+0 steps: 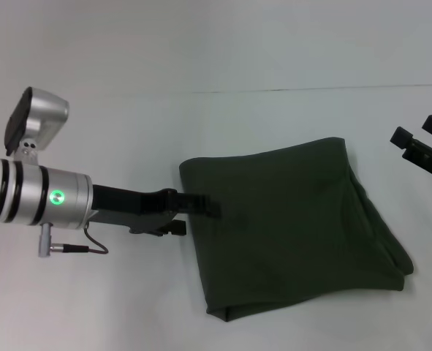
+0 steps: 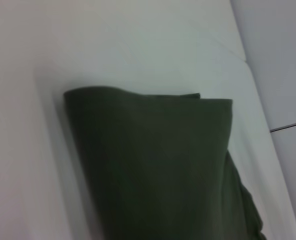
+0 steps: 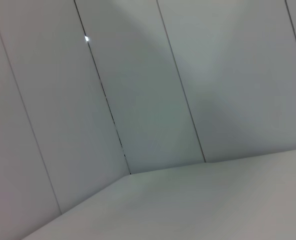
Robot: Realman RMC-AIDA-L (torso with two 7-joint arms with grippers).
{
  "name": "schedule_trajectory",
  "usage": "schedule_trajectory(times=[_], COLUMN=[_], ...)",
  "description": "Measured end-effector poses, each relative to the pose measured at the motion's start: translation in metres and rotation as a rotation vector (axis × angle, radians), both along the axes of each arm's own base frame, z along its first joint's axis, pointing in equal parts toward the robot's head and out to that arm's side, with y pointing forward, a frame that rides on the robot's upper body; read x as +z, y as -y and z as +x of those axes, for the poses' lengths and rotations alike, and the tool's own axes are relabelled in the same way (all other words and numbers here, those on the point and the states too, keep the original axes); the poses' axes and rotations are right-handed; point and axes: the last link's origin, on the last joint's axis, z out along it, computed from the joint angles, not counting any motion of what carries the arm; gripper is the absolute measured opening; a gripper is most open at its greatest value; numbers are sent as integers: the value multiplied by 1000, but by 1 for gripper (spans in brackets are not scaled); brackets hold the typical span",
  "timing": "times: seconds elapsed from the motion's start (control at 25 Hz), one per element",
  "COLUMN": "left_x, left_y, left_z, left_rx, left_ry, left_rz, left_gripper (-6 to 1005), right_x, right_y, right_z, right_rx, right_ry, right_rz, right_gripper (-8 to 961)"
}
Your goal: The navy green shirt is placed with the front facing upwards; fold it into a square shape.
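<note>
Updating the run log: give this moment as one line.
dark olive-green cotton shirt: folded, roughly square | left gripper: at its left edge | right gripper: off right, apart

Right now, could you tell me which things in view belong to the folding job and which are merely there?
Part of the job:
- navy green shirt, folded into a rough square
- left gripper, at the shirt's left edge
- right gripper, off to the right, clear of the shirt

Merely there:
- white table
- panelled wall

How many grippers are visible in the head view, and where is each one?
2. The left gripper reaches to the left edge of the folded navy green shirt. The right gripper is at the picture's right edge, apart from the shirt and partly cut off.
</note>
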Motion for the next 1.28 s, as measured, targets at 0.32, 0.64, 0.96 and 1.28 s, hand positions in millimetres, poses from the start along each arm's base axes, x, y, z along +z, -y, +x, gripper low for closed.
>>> schedule_trajectory(times=[0.32, 0.64, 0.96, 1.28], left_x=[-9, 2, 15, 13], left_y=[2, 5, 17, 16], left_z=[-5, 9, 33, 35], left_rx=[17, -171, -515, -537], left_ry=[-25, 53, 185, 176], left_rz=[-7, 76, 208, 212], left_gripper=[964, 963, 963, 964], right_x=[-2, 15, 29, 9], right_y=[3, 34, 47, 32], right_z=[1, 30, 24, 19], right_rx=[10, -74, -186, -287], right_ry=[19, 113, 59, 92], right_rz=[-36, -289, -590, -719], right_gripper=[881, 860, 839, 818])
